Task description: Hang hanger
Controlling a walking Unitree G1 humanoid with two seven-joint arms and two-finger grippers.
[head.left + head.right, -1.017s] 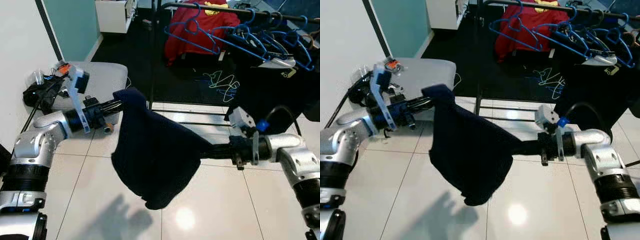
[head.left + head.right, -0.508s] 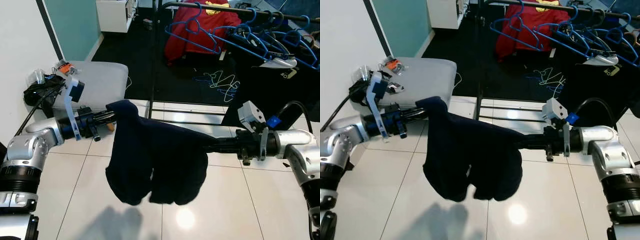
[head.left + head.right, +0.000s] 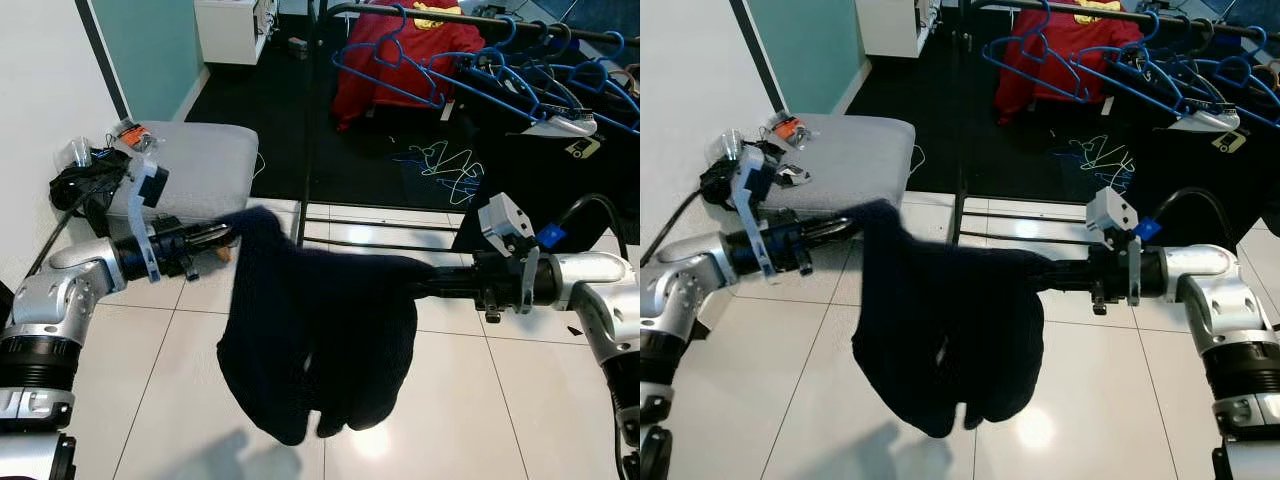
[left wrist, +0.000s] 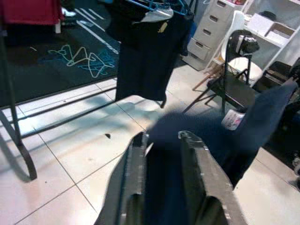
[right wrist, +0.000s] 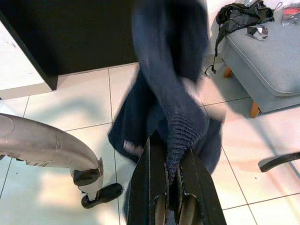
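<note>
The right gripper (image 5: 171, 199) pinches a dark navy knitted garment (image 3: 320, 340) between its fingers. The left gripper (image 4: 164, 140) is letting go of the garment, which hangs between both arms above the tiled floor (image 3: 500, 400). Farther away, blue hangers (image 3: 520, 80) hang on the clothes rail (image 3: 480, 18).
</note>
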